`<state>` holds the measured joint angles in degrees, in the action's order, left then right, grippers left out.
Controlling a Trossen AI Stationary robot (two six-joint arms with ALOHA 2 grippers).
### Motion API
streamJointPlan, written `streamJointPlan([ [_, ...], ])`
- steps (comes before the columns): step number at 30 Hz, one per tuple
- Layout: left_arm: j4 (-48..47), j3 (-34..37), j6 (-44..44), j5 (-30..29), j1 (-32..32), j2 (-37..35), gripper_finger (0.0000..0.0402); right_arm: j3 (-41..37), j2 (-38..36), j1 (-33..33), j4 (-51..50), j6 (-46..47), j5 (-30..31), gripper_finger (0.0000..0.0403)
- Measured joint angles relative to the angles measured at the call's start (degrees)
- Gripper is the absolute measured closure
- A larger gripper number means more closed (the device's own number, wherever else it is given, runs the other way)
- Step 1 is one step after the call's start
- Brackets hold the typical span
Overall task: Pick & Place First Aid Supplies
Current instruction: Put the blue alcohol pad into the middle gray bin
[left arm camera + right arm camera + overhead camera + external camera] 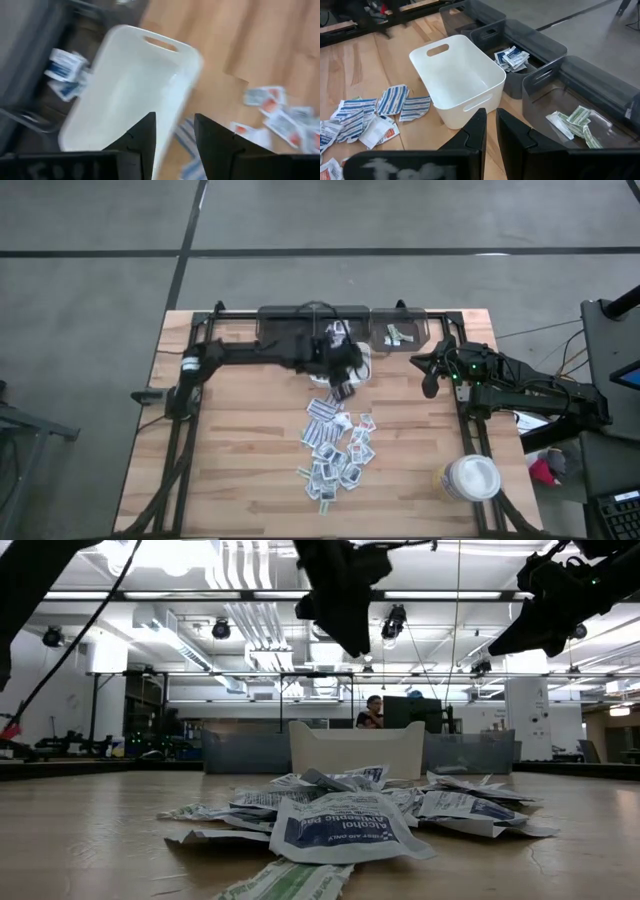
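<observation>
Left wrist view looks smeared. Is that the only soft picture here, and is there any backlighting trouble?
Left wrist view: white bin and packets streaked by motion. Right wrist view: sharp. Low view: bright ceiling lights leave both arms as dark silhouettes; nearest packet crisp. High view: evenly lit.

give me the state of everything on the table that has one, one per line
white square plastic tray: upright, empty
dark grey bin with blue-print packets: holds a few packets
dark grey bin with green-print packets: holds several packets
pile of small flat packets: loose on the wooden table
round white-lidded jar: upright, lid on
left gripper: over the tray, jaws open, empty
right gripper: jaws nearly together, empty
</observation>
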<state>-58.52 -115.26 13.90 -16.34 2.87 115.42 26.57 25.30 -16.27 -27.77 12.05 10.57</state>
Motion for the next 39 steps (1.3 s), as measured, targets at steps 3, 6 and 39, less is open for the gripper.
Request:
streamJointPlan([
  [3, -1.19, 0.37, 2.41, 0.0, -3.18, 0.0, 0.027, 0.0, 0.0, 0.0, 0.0, 0.0, 0.0, 0.0364],
  [6, -1.62, 1.3, 4.45, -0.02, -6.02, -0.02, 0.0271, 0.0, 0.0, 0.0, 0.0, 0.0, 0.0, 0.0364],
  [39, 7.39, 23.07, -8.65, 1.31, -24.07, -0.17, 0.0271, -0.02, 0.0, 0.0, 0.02, 0.0, 0.02, 0.0364],
])
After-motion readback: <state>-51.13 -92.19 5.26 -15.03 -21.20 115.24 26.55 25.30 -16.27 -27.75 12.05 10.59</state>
